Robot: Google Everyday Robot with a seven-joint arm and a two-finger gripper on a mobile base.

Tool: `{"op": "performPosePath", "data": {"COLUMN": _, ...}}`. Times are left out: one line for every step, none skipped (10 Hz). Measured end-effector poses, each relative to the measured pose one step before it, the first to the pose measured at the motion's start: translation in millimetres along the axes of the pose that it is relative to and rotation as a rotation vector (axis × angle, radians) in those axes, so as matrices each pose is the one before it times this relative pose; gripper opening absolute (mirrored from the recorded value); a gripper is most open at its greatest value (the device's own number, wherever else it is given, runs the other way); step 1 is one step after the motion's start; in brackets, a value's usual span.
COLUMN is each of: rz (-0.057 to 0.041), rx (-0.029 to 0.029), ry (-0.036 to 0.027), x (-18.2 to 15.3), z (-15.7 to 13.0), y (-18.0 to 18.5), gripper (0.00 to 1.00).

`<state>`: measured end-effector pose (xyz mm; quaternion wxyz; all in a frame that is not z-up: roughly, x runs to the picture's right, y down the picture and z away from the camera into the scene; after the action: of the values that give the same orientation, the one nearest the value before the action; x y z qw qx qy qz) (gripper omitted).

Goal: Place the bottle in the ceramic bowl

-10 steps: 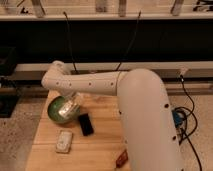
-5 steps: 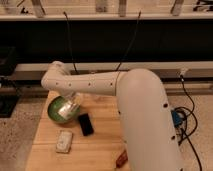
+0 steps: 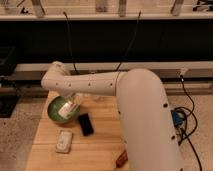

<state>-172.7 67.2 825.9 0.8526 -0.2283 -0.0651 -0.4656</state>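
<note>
I see the gripper [image 3: 70,106] over the ceramic bowl [image 3: 56,114] — the bottle [image 3: 69,106] right at it; grip width I cannot tell — black phone [image 3: 85,124] just beside.

We see a pale wooden worktop [image 3: 100,145] of butcher-block planks filling the lower middle. Around it, at 9 o'clock and at 3 o'clock, lies a speckled terrazzo floor [image 3: 15,135]. Behind the worktop, a long pale rail [image 3: 165,66] runs across the room, and above it the wall [image 3: 165,40] is dark. Two thin black cables [image 3: 67,40] hang down toward 12 o'clock. At 4 o'clock more dark cords [image 3: 192,125] coil on the floor beside a small blue box [image 3: 176,120].
</note>
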Motion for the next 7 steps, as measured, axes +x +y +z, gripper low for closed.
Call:
{"op": "performPosePath", "data": {"rz": -0.00443, "rx": 0.00110, "ry": 0.00016, "x": -0.25, "z": 0.74, "y": -0.15, "gripper": 0.11}}
{"op": "performPosePath", "data": {"rz": -0.00481, "rx": 0.00233, "ry": 0.00046, "x": -0.22, "z": 0.28, "y": -0.58, "gripper": 0.11}}
{"op": "performPosePath", "data": {"rz": -0.00381, "rx": 0.00088, "ry": 0.00070, "x": -0.03, "z": 0.07, "y": -0.30, "gripper": 0.11}}
{"op": "performPosePath", "data": {"rz": -0.00352, "rx": 0.00105, "ry": 0.00073, "x": 0.03, "z": 0.03, "y": -0.28, "gripper": 0.11}}
{"op": "performPosePath", "data": {"rz": -0.00556, "rx": 0.00182, "ry": 0.00020, "x": -0.39, "z": 0.66, "y": -0.62, "gripper": 0.11}}
{"op": "performPosePath", "data": {"rz": -0.00405, "rx": 0.00134, "ry": 0.00094, "x": 0.15, "z": 0.23, "y": -0.28, "gripper": 0.11}}
{"op": "performPosePath", "data": {"rz": -0.00336, "rx": 0.00095, "ry": 0.00029, "x": -0.19, "z": 0.18, "y": -0.35, "gripper": 0.14}}
